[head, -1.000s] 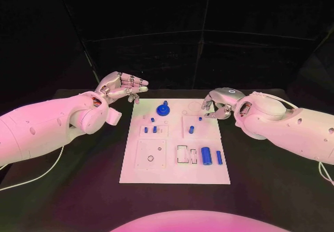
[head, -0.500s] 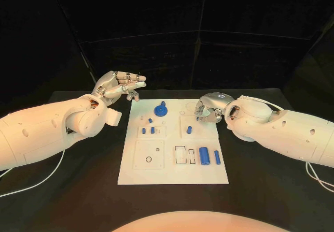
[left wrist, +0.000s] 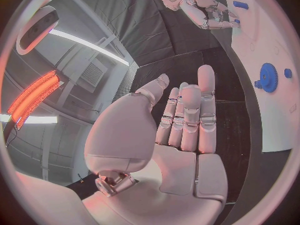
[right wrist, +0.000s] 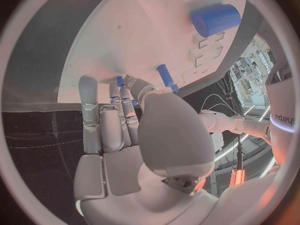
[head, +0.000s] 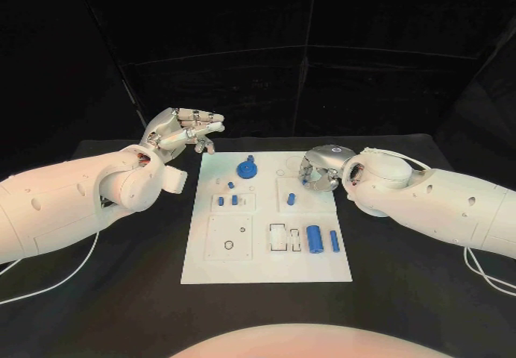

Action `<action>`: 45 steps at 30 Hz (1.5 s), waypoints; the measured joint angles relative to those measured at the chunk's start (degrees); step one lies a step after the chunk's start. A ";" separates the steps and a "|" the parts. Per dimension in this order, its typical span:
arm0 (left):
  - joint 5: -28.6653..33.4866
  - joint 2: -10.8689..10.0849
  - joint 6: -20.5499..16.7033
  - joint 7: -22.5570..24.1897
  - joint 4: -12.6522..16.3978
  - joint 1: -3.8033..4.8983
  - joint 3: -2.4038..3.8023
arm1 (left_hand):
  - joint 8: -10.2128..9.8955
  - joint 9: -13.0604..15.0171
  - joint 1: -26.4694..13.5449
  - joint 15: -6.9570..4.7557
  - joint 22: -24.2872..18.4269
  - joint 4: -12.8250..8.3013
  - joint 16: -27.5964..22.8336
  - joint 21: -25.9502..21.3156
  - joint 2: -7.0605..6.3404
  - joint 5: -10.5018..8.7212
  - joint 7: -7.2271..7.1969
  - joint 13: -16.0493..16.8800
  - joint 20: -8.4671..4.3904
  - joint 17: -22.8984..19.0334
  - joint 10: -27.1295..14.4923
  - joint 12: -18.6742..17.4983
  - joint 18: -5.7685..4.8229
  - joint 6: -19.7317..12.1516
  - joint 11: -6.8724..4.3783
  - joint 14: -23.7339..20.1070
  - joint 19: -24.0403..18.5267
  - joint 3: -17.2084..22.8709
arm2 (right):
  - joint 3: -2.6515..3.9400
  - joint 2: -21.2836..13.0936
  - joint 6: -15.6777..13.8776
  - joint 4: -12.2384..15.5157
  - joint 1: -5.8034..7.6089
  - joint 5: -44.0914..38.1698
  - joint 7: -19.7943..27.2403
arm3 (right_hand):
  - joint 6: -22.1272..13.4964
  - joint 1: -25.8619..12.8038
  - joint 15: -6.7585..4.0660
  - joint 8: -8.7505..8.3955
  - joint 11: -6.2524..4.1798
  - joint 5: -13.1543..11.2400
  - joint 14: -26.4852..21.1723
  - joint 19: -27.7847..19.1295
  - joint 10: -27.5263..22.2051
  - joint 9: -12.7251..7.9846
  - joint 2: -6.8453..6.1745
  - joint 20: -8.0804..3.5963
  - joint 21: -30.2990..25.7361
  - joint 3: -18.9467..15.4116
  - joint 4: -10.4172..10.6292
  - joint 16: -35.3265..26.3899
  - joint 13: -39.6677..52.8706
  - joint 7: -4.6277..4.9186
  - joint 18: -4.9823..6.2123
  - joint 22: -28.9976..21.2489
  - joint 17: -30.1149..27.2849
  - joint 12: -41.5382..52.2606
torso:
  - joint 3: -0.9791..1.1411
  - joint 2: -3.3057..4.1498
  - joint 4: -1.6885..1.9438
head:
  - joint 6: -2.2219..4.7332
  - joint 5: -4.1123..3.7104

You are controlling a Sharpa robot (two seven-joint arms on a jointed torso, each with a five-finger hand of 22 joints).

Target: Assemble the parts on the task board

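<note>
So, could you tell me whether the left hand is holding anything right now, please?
No, it holds nothing. The left hand is raised beside the task board, and its wrist view shows a bare palm with the fingers extended.

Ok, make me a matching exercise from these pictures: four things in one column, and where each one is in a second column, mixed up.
Things:
1. blue gear
2. large blue cylinder
3. left hand
4. right hand

Places:
A. over the task board's far right corner
B. raised beyond the board's far left corner, over the black table
C. on the board's far end, near the middle
D. on the board's near right part

Pairs: 1-C, 2-D, 3-B, 4-A
</note>
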 measured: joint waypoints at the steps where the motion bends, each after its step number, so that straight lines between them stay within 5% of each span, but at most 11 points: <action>1: 0.04 0.00 0.00 0.01 0.01 0.00 0.00 | 0.00 0.00 -0.11 0.00 -0.04 0.00 0.00 -0.20 0.11 0.00 0.00 0.00 0.00 -0.05 0.00 0.00 0.00 0.00 0.00 0.00 0.00 0.00 | 0.00 0.03 0.09 -0.06 -0.03 0.00 0.00 | 0.21 0.00 0.00 0.00 0.00 0.00 0.00 0.00 0.00 0.00 0.00 0.00 0.00 0.00 0.00 0.00 -0.03 -0.09 0.00 0.04 0.00 0.00 | 0.00 0.00 0.00 | 0.00 0.01; 24: 0.32 0.00 0.10 0.03 0.06 0.00 -0.01 | 0.00 0.01 -0.10 0.20 -0.14 0.16 0.00 -0.20 0.11 -0.02 0.21 -0.01 0.00 -0.28 -0.41 0.24 -0.02 -0.21 0.00 -0.20 0.00 -0.48 | 0.07 0.97 0.89 -1.10 -0.10 0.02 -0.41 | 2.61 0.85 0.00 -0.47 -0.15 -0.03 0.00 0.41 3.04 0.09 0.85 -0.41 1.46 5.50 -3.42 0.56 -0.99 0.07 0.00 1.64 0.66 -0.77 | -0.01 0.02 -0.02 | -0.58 0.15; 29: 0.34 0.01 0.09 0.01 0.08 0.00 -0.01 | 0.00 -0.04 -0.10 0.20 -0.14 0.16 0.00 -0.20 0.10 -0.03 0.21 0.01 0.00 -0.27 -0.41 0.24 -0.02 -0.21 0.00 -0.20 0.00 -0.47 | 0.05 0.92 0.65 -1.02 -0.11 0.01 -0.74 | 4.43 0.42 -0.42 -0.60 -0.71 -2.35 0.01 0.61 5.04 0.28 1.25 -0.61 1.99 5.64 -3.57 0.94 -0.91 -0.58 -0.01 2.45 1.16 -0.99 | -0.01 0.01 -0.02 | -0.68 0.20; 45: 0.37 0.04 0.07 -0.10 -0.22 0.00 -0.01 | 0.00 -0.03 -0.10 0.21 -0.20 0.31 0.00 -0.20 0.10 -0.03 0.21 0.03 0.00 -0.25 -0.41 0.24 -0.03 -0.21 0.00 -0.20 0.00 -0.62 | -0.01 -1.48 -3.73 2.41 -0.27 0.03 -2.52 | 4.65 -1.99 -0.42 -0.62 -1.14 -4.46 0.01 0.61 5.64 0.36 0.60 -0.61 2.22 5.07 -3.00 0.94 -0.75 -0.58 0.00 2.57 1.07 -1.33 | 0.00 -0.07 -0.05 | -0.69 0.08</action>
